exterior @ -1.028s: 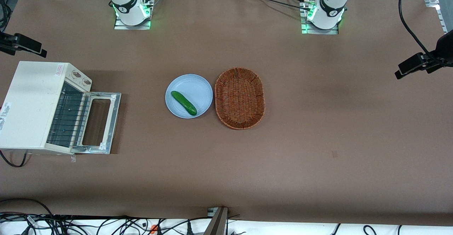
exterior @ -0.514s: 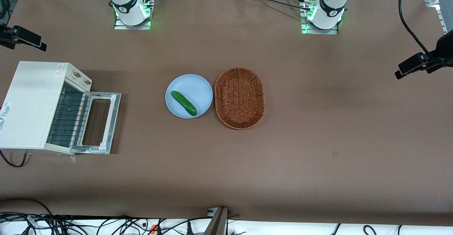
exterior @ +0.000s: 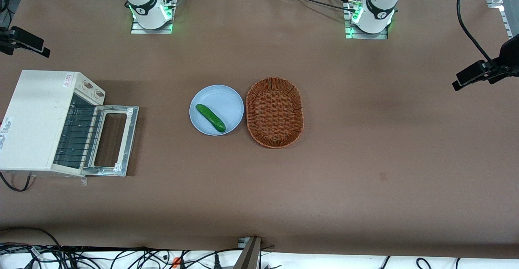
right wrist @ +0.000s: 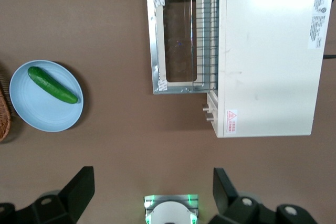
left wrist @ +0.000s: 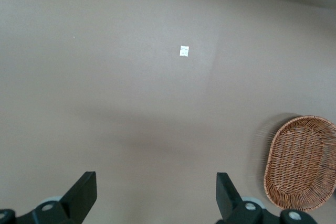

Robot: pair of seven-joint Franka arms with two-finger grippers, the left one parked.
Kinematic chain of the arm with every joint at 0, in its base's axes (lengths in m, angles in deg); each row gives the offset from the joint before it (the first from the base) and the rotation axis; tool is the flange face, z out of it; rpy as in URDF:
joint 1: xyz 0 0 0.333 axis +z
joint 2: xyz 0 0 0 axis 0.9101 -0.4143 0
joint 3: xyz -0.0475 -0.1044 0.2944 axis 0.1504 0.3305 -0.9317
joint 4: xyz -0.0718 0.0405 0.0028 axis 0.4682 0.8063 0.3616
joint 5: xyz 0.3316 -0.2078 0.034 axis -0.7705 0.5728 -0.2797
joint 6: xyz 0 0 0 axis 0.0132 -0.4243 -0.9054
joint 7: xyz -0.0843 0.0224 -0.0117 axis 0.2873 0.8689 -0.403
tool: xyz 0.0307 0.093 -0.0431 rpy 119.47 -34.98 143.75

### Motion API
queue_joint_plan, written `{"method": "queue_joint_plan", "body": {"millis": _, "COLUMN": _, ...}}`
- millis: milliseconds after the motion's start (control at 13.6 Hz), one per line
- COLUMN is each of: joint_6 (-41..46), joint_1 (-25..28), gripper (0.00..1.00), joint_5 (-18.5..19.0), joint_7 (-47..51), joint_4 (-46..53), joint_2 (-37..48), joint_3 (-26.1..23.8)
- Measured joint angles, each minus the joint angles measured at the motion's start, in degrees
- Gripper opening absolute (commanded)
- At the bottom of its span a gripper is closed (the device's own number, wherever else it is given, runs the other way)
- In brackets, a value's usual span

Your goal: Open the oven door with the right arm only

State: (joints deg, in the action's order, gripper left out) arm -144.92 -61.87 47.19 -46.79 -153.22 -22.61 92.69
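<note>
oven door (exterior: pixel 115 140): dropped flat open, well below fingers
gripper (right wrist: pixel 152 190): high over table, touching nothing
fingers (right wrist: pixel 79 187): spread wide
cucumber (exterior: pixel 210 118): on blue plate (exterior: pixel 227 99)

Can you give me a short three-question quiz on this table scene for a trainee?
1. True or false: the oven door lies folded down flat, open.
2. What lies on the blue plate? A) cucumber B) carrot C) spoon
3. Fill in: the gripper, fingers apart, hangs high above the table, holding ____.

Key: 1 true. 2 A, the cucumber. 3 nothing.
</note>
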Motion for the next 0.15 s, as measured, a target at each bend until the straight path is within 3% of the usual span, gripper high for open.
{"method": "queue_joint_plan", "body": {"millis": 147, "joint_6": -1.4, "joint_1": 0.0, "gripper": 1.00, "joint_5": 0.0, "joint_7": 0.0, "joint_4": 0.0, "joint_2": 0.0, "joint_3": 0.0}}
